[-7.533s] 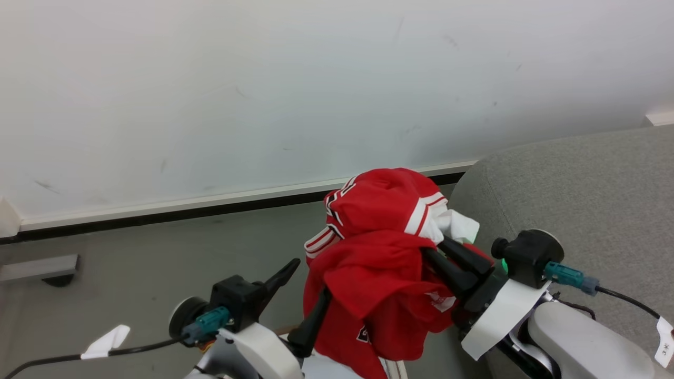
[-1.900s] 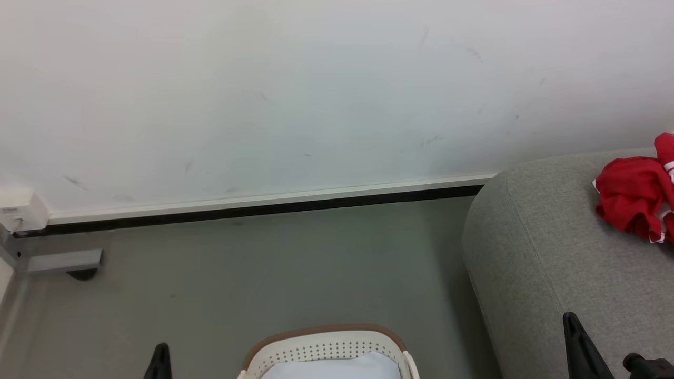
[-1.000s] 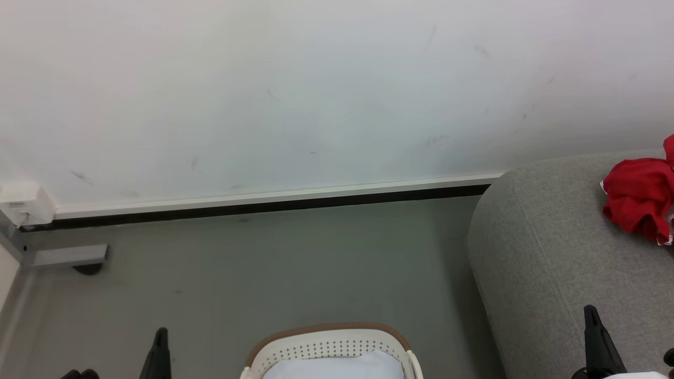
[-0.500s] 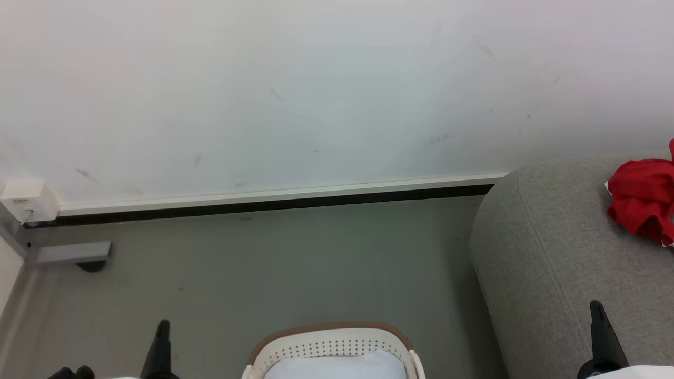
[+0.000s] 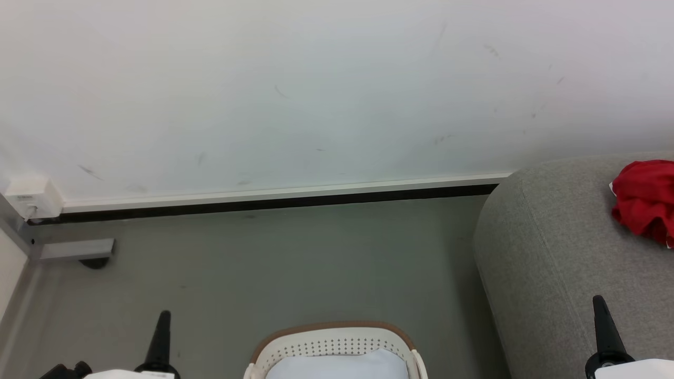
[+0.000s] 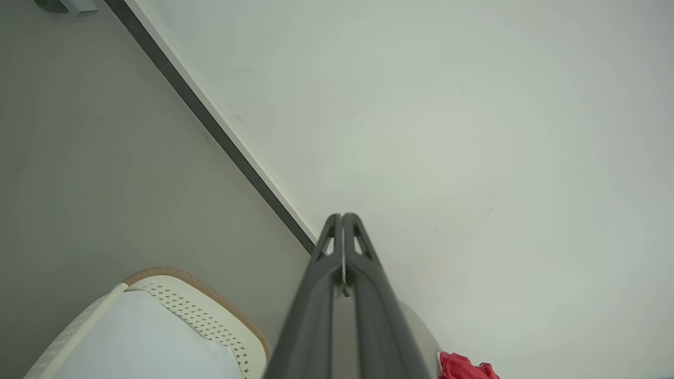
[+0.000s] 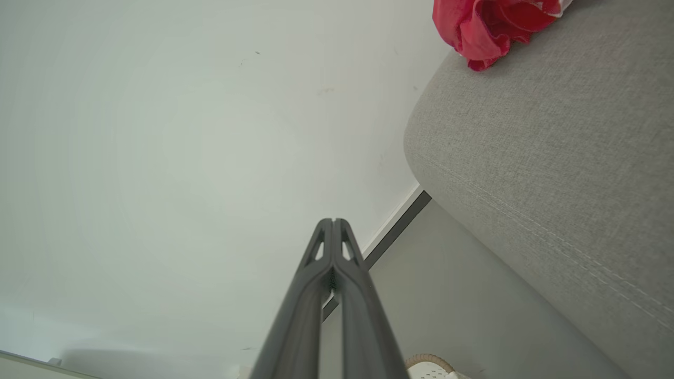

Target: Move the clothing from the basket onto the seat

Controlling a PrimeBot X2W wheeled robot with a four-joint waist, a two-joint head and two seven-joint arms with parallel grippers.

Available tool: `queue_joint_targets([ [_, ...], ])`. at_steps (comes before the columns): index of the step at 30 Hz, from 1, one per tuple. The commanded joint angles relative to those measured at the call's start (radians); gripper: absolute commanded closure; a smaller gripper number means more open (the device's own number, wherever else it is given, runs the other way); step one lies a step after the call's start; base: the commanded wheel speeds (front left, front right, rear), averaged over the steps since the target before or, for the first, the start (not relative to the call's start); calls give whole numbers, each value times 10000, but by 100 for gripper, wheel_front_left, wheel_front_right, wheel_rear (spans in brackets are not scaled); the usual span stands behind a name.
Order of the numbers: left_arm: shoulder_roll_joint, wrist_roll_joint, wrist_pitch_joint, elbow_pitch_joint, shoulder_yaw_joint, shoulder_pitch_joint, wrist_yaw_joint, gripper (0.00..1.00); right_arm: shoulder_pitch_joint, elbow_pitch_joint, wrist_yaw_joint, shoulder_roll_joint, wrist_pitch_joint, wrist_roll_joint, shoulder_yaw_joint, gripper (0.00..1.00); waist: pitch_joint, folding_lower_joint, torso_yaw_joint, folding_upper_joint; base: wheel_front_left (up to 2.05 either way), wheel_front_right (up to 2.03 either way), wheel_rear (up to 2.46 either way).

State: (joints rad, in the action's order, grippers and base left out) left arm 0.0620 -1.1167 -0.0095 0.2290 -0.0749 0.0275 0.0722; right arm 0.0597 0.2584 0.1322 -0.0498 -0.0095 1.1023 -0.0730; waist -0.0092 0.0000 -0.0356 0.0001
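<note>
Behind everything you have a scuffed white wall [image 5: 316, 95] above grey floor [image 5: 263, 263]. Your left gripper [image 5: 164, 316] stands at lower left, fingers pressed together, holding nothing. Next comes the basket [image 5: 331, 327], with a pale cloth [image 5: 337, 367] inside. Further right is the seat [image 5: 553, 237]. Your right gripper [image 5: 598, 301] is in front of it, likewise closed and empty, and the clothing [image 5: 645, 202] lies crumpled on top.

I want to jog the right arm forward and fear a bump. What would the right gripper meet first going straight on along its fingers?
Most likely the white wall, just above the skirting: the shut right gripper points there, with the grey seat off to one side. Depth is unclear.
</note>
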Motion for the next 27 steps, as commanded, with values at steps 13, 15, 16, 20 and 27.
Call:
queue_joint_targets([
  [13, -14, -1528, 364, 13, -152, 382, 228, 100, 293, -135, -18, -18, 367, 1527, -158, 100, 27, 0, 83, -1, 0, 0, 0],
  [15, -16, -1600, 389, 17, -160, 392, 239, 100, 295, -137, -18, -18, 381, 1619, -167, 100, 29, 0, 89, -1, 0, 0, 0],
  [16, -19, -1694, 422, 22, -168, 407, 244, 100, 298, -137, -18, -18, 415, 1724, -174, 100, 31, 0, 95, -1, 0, 0, 0],
  [20, -28, -2082, 516, 40, -198, 463, 293, 100, 329, -140, -19, -17, 511, 2092, -197, 100, 39, 0, 119, -1, 0, 0, 0],
  [27, -43, -2691, 668, 65, -250, 563, 352, 100, 391, -146, -20, -17, 664, 2711, -245, 100, 53, 0, 161, -1, 0, 0, 0],
])
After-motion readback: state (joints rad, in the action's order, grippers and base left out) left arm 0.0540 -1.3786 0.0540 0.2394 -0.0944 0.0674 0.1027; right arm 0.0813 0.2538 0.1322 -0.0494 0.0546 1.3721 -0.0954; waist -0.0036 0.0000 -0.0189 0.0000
